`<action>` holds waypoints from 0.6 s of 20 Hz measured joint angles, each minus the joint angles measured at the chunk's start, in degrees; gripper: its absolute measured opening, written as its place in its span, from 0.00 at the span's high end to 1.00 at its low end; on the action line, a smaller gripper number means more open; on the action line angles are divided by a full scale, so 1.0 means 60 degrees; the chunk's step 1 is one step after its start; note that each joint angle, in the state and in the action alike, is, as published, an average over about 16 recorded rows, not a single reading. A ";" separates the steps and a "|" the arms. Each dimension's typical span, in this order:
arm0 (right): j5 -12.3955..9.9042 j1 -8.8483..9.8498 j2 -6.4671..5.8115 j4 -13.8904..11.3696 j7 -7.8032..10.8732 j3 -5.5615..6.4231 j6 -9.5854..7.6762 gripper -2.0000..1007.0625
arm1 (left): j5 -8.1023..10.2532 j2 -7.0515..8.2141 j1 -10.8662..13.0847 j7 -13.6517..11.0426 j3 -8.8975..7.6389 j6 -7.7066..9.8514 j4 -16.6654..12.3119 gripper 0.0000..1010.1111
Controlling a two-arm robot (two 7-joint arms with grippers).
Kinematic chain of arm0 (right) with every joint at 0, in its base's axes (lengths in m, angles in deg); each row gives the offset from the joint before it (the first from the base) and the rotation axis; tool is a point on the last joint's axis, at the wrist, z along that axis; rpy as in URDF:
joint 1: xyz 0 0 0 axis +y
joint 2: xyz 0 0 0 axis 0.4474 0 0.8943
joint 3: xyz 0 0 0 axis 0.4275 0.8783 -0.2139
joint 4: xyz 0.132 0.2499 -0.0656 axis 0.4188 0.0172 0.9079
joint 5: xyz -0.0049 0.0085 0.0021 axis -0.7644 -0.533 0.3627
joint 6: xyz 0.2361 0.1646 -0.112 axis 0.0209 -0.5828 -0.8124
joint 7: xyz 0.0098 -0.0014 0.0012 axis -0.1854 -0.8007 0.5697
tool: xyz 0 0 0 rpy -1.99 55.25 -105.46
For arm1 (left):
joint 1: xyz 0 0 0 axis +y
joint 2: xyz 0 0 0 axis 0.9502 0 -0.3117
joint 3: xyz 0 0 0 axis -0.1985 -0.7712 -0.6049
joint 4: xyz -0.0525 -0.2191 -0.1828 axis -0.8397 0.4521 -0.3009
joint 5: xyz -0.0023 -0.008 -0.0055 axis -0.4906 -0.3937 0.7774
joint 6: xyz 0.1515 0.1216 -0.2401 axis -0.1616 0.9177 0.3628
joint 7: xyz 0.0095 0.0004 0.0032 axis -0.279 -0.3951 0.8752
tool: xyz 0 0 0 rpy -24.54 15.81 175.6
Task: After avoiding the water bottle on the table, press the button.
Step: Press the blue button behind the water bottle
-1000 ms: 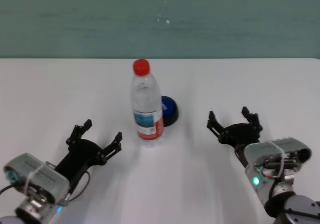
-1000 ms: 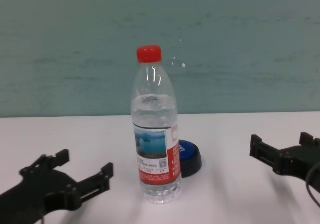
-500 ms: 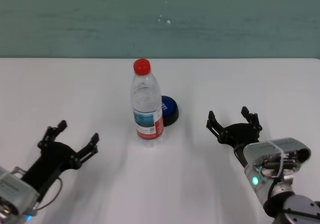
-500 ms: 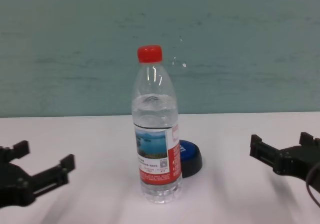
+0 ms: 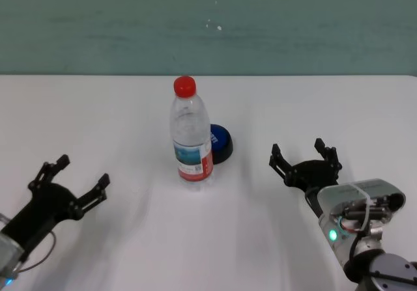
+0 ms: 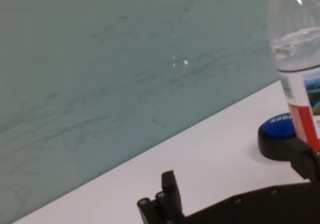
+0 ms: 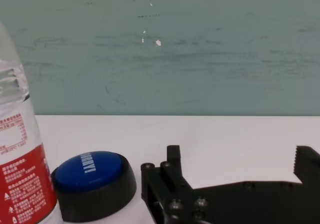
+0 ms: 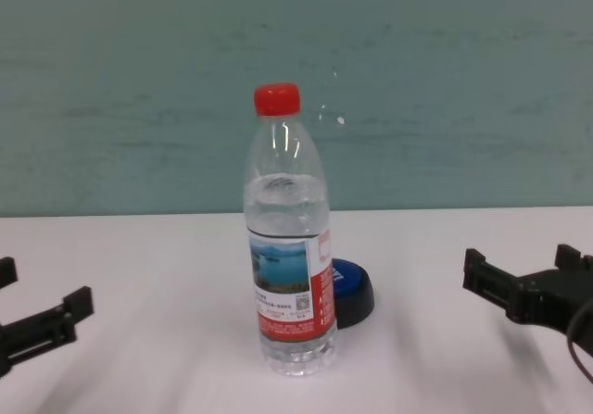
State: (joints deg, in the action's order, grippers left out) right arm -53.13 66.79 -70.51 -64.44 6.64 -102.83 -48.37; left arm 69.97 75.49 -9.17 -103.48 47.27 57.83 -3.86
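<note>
The water bottle stands upright mid-table, clear with a red cap and a blue-and-red label; it also shows in the chest view. Just behind it, to its right, sits the blue button on a black base, partly hidden by the bottle. My left gripper is open, low over the table, well left of the bottle. My right gripper is open too, right of the button, holding nothing. The right wrist view shows the button to the left of the right gripper, beside the bottle.
A teal wall runs behind the table's far edge. The left wrist view shows the bottle and button beyond the left gripper.
My left gripper has moved left and back, away from the bottle. The right gripper, bottle and button have not moved.
</note>
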 joint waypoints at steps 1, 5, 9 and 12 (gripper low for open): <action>0.0000 0.0000 0.0000 0.0000 0.0000 0.0000 0.0000 0.00 | 0.0034 0.0042 -0.0074 -0.0052 -0.0028 -0.0056 0.0115 0.01; 0.0000 0.0000 0.0000 0.0000 0.0000 0.0000 0.0000 0.00 | 0.0125 0.0165 -0.0449 -0.0203 -0.0121 -0.0269 0.0655 0.01; 0.0000 0.0000 0.0000 0.0000 0.0000 0.0000 0.0000 0.00 | 0.0167 0.0207 -0.0882 -0.0304 -0.0153 -0.0437 0.1203 0.01; 0.0000 0.0000 0.0000 0.0001 0.0000 0.0000 0.0000 0.00 | 0.0173 0.0196 -0.1246 -0.0375 -0.0116 -0.0538 0.1621 0.01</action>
State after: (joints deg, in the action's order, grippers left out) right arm -53.13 66.79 -70.51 -64.44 6.64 -102.83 -48.37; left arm 71.01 76.67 -16.65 -105.73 46.58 54.60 5.86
